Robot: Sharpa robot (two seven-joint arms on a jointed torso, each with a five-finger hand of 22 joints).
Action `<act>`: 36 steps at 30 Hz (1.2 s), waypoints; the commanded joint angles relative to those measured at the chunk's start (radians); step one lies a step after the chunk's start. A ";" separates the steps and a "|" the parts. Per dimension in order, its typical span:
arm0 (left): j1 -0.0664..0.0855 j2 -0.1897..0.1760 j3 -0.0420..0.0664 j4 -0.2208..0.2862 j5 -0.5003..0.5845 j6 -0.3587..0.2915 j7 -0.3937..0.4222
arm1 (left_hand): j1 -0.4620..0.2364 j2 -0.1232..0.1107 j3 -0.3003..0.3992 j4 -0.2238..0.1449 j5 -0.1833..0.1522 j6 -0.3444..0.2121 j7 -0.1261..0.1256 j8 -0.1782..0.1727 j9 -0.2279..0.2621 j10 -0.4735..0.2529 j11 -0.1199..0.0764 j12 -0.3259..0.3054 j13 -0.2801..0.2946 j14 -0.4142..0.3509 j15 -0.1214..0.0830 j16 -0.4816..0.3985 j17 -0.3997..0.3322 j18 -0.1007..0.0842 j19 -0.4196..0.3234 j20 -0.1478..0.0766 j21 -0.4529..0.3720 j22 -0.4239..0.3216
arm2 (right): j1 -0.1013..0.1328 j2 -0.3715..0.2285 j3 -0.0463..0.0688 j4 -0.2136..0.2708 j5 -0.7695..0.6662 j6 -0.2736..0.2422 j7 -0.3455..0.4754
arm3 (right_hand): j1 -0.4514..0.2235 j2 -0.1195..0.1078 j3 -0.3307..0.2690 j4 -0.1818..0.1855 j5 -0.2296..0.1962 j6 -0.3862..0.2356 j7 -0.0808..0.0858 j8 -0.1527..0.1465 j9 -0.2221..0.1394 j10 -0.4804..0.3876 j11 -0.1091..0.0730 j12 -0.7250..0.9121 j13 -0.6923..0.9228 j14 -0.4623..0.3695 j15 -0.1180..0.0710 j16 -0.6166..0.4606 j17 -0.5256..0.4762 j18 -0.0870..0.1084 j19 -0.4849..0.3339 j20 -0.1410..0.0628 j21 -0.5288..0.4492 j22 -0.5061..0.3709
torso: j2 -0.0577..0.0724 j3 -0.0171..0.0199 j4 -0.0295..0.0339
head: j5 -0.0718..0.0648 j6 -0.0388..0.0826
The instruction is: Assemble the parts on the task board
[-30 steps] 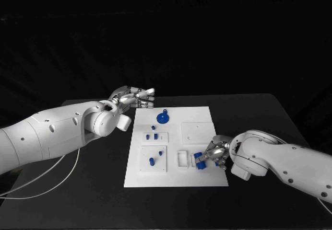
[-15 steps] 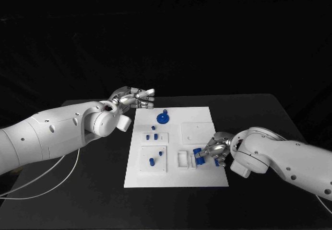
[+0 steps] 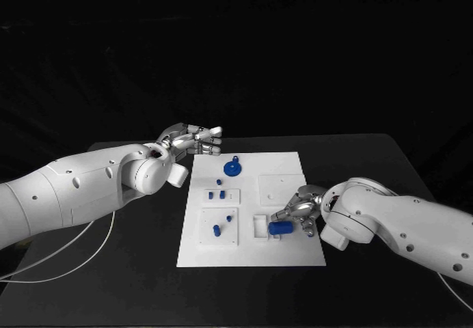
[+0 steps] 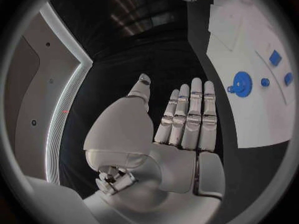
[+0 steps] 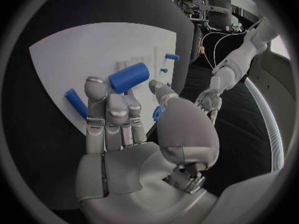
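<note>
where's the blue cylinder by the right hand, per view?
Head view: blue cylinder at the right hand, on the task board near edge.
Right wrist view: cylinder at the fingers.
Left wrist view: cannot tell.
Shared landmark: round blue part.

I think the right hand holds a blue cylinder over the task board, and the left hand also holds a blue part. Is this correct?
No. The blue cylinder lies loose on the task board by the right hand, and the left hand holds nothing: the left wrist view shows its fingers straight and apart from any part, beside the board's edge.
</note>
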 commanded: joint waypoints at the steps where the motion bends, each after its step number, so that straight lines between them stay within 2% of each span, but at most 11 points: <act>1: 0.001 0.002 0.001 0.001 -0.001 0.017 0.001 | 0.001 -0.009 0.001 0.005 -0.001 -0.008 0.001 -0.003 0.000 -0.008 0.001 -0.003 0.001 -0.007 -0.003 -0.006 -0.001 -0.002 -0.001 0.005 -0.006 -0.001 | 0.003 0.005 -0.003 -0.004 -0.006 0.015 -0.029 | 0.000 0.010 -0.006 0.000 -0.009 0.006 0.001 0.006 0.001 0.000 -0.003 -0.007 -0.002 0.001 -0.008 -0.004 0.000 0.003 0.045 -0.008 0.004 0.001 | 0.000 -0.0014 0.0008 | 0.000 0.000; 4: 0.001 0.003 0.001 0.000 -0.002 0.018 -0.001 | 0.001 -0.009 0.001 0.005 -0.001 -0.008 0.001 -0.003 0.000 -0.008 0.001 -0.003 0.001 -0.007 -0.003 -0.006 -0.001 -0.002 -0.001 0.005 -0.006 -0.001 | 0.004 0.010 -0.006 -0.005 -0.027 0.036 -0.034 | 0.004 0.011 -0.007 -0.002 -0.020 0.010 0.000 0.006 0.001 0.000 -0.004 -0.008 -0.003 0.001 -0.008 -0.004 0.000 0.002 0.046 -0.008 0.005 0.001 | 0.000 -0.0005 -0.0004 | 0.002 0.000; 9: 0.001 0.003 0.001 0.000 -0.002 0.018 -0.004 | 0.002 -0.010 0.002 0.008 -0.001 -0.010 0.002 -0.003 0.000 -0.010 0.001 -0.003 0.001 -0.008 -0.002 -0.006 -0.001 -0.002 -0.002 0.005 -0.006 -0.001 | 0.005 0.013 -0.014 -0.001 -0.110 0.072 -0.037 | 0.008 0.007 -0.012 -0.003 -0.082 0.005 0.001 0.006 0.000 -0.007 -0.002 -0.020 -0.010 -0.001 -0.007 -0.013 -0.005 0.001 0.044 -0.007 -0.004 -0.001 | 0.000 0.0003 -0.0001 | 0.002 -0.001; 17: 0.001 0.003 0.001 -0.002 -0.002 0.018 -0.008 | 0.002 -0.014 0.005 0.013 -0.001 -0.016 0.004 -0.004 0.000 -0.014 0.002 -0.003 0.001 -0.010 -0.001 -0.007 -0.002 -0.002 -0.003 0.006 -0.007 -0.001 | 0.006 0.008 -0.018 -0.005 -0.211 0.007 0.048 | 0.022 -0.028 -0.016 0.050 -0.207 -0.066 0.020 0.006 -0.009 -0.010 0.012 -0.016 -0.010 0.000 0.003 -0.015 -0.004 0.009 0.045 0.001 -0.001 0.004 | 0.000 0.0019 -0.0014 | 0.003 0.002; 23: 0.001 0.003 0.001 -0.004 -0.002 0.021 -0.010 | 0.002 -0.014 0.005 0.015 -0.001 -0.017 0.004 -0.003 0.000 -0.015 0.003 -0.003 0.001 -0.011 -0.001 -0.007 -0.002 -0.002 -0.004 0.006 -0.007 -0.001 | 0.006 -0.007 -0.019 -0.001 -0.282 -0.027 0.213 | 0.118 -0.022 -0.173 0.108 -0.190 -0.145 0.036 0.005 -0.015 -0.013 0.023 0.002 -0.008 0.000 0.011 -0.006 0.003 0.022 0.045 0.012 0.015 0.024 | 0.002 0.0035 0.0001 | 0.002 0.003; 27: 0.001 0.003 0.001 -0.005 -0.002 0.023 -0.011 | 0.003 -0.016 0.005 0.017 -0.001 -0.018 0.004 -0.003 0.000 -0.016 0.003 -0.003 0.001 -0.012 0.000 -0.007 -0.002 -0.002 -0.004 0.006 -0.008 -0.001 | 0.006 -0.029 -0.017 0.016 -0.347 -0.018 0.308 | 0.179 -0.023 -0.257 0.141 -0.181 -0.176 0.038 0.003 -0.017 -0.013 0.024 0.011 -0.007 0.000 0.013 0.003 0.012 0.023 0.046 0.014 0.029 0.040 | 0.001 0.0029 -0.0001 | -0.002 0.002; 29: 0.001 0.003 0.001 -0.006 -0.002 0.023 -0.012 | 0.003 -0.016 0.005 0.017 -0.001 -0.018 0.004 -0.003 0.000 -0.016 0.003 -0.003 0.001 -0.012 0.000 -0.007 -0.002 -0.002 -0.004 0.006 -0.008 -0.001 | 0.006 -0.049 -0.014 0.032 -0.396 0.014 0.367 | 0.204 -0.027 -0.269 0.117 -0.177 -0.173 0.038 0.003 -0.017 -0.016 0.024 0.008 -0.010 -0.001 0.013 0.003 0.014 0.022 0.044 0.014 0.035 0.047 | 0.000 0.0026 -0.0020 | -0.002 0.001; 32: 0.001 0.002 0.001 -0.007 -0.002 0.024 -0.012 | 0.003 -0.016 0.005 0.017 -0.001 -0.018 0.004 -0.003 0.000 -0.016 0.003 -0.003 0.001 -0.012 0.000 -0.007 -0.002 -0.002 -0.004 0.006 -0.008 -0.001 | 0.006 -0.076 -0.012 0.053 -0.448 0.045 0.439 | 0.237 -0.005 -0.266 0.063 -0.199 -0.155 0.034 0.003 -0.016 -0.015 0.020 0.010 -0.010 -0.004 0.011 -0.004 0.010 0.014 0.042 0.011 0.033 0.055 | -0.001 0.0020 -0.0033 | -0.006 0.001; 34: 0.001 0.002 0.001 -0.008 -0.002 0.024 -0.012 | 0.003 -0.016 0.005 0.017 -0.001 -0.018 0.004 -0.003 0.000 -0.016 0.003 -0.003 0.001 -0.012 0.000 -0.007 -0.002 -0.002 -0.004 0.006 -0.008 -0.001 | 0.006 -0.092 -0.011 0.064 -0.478 0.053 0.489 | 0.277 0.034 -0.234 -0.016 -0.224 -0.120 0.019 0.004 -0.015 -0.013 0.003 0.013 -0.007 -0.005 0.000 -0.012 0.005 0.004 0.042 0.005 0.039 0.064 | -0.001 0.0021 -0.0049 | -0.007 0.003; 35: 0.001 0.002 0.001 -0.008 -0.002 0.024 -0.012 | 0.003 -0.016 0.005 0.017 -0.001 -0.018 0.004 -0.003 0.000 -0.016 0.003 -0.003 0.001 -0.012 0.000 -0.007 -0.002 -0.002 -0.004 0.006 -0.008 -0.001 | 0.006 -0.095 -0.011 0.066 -0.483 0.052 0.499 | 0.282 0.037 -0.219 -0.034 -0.230 -0.114 0.016 0.004 -0.015 -0.013 -0.001 0.013 -0.007 -0.005 -0.003 -0.014 0.003 0.000 0.042 0.001 0.038 0.065 | 0.000 0.0019 -0.0050 | -0.008 0.003; 36: 0.001 0.003 0.001 -0.008 -0.002 0.025 -0.012 | 0.003 -0.016 0.005 0.017 -0.001 -0.018 0.004 -0.003 0.000 -0.016 0.003 -0.003 0.001 -0.012 0.000 -0.007 -0.002 -0.002 -0.004 0.006 -0.008 -0.001 | 0.006 -0.106 -0.011 0.073 -0.502 0.047 0.534 | 0.278 0.039 -0.160 -0.090 -0.225 -0.096 0.013 0.003 -0.015 -0.012 -0.001 0.011 -0.007 -0.005 -0.004 -0.018 0.000 -0.009 0.040 -0.003 0.034 0.069 | -0.001 0.0027 -0.0063 | -0.008 0.004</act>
